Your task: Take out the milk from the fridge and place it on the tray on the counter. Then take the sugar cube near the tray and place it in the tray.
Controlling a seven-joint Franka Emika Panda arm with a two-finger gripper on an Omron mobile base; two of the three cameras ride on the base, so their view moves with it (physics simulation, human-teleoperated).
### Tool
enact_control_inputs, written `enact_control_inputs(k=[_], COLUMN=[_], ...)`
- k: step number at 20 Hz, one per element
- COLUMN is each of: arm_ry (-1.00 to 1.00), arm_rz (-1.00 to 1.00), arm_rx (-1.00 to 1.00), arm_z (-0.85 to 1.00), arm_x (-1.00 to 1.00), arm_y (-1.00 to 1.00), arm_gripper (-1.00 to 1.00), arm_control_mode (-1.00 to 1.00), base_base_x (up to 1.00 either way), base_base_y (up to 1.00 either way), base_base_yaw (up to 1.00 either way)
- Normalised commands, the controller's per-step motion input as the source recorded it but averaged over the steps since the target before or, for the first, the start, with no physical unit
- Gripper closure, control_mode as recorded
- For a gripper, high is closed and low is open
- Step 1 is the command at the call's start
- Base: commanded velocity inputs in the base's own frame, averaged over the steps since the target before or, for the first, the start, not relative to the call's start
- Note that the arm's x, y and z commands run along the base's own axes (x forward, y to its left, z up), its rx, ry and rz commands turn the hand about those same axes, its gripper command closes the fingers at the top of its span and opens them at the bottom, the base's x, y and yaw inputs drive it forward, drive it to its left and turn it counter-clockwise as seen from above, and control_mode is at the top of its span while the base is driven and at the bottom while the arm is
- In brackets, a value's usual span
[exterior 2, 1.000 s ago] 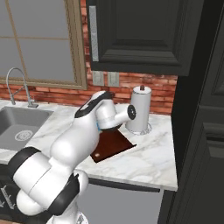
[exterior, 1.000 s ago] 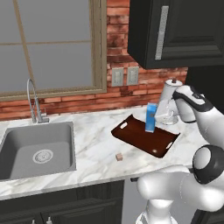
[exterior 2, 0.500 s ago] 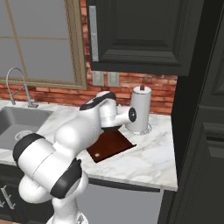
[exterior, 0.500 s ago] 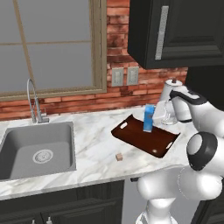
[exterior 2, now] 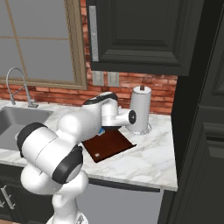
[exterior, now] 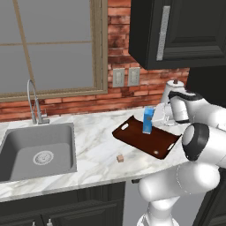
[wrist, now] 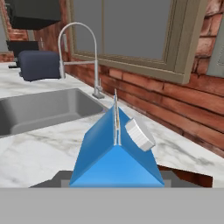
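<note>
The tall bright-blue gable-topped milk carton (exterior: 148, 119) is upright above the dark reddish-brown rectangular tray (exterior: 161, 142) near the white marble worktop's (exterior: 95, 143) right end; the jaws grip it.

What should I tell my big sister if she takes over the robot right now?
End effector: close by the milk, to the right of it in the left base view; shut on the milk.
Milk: upright in the gripper, above the tray. That part isn't done yet.
Sugar cube: on the counter in front of the tray, not in it.
Left: lower the milk onto the tray and let go, then pick up the sugar cube and put it in the tray.
</note>
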Motion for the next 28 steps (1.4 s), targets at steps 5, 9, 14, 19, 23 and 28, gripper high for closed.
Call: enact_control_inputs(k=[5,9,14,19,23,28], arm_ry=[0.02,0.0,0.0,0.0,0.0,0.0], arm_rz=[0.0,0.0,0.0,0.0,0.0,0.0], arm_rx=[0.0,0.0,0.0,0.0,0.0,0.0], arm_z=[-0.15,-0.28,-0.33,-0.29,-0.28,-0.29], arm_x=[0.17,0.12,0.05,0.06,0.08,0.02], arm_y=[0.0,0.0,-0.02,-0.05,-0.07,-0.03], arm_gripper=[1.0,1.0,1.0,1.0,1.0,1.0], arm_control_mode=[-1.0,-1.0,-1.0,-1.0,-1.0,-1.0], base_base_x=[0.0,0.0,0.0,0.0,0.0,0.0], base_base_y=[0.0,0.0,0.0,0.0,0.0,0.0], base_base_yaw=[0.0,0.0,0.0,0.0,0.0,0.0])
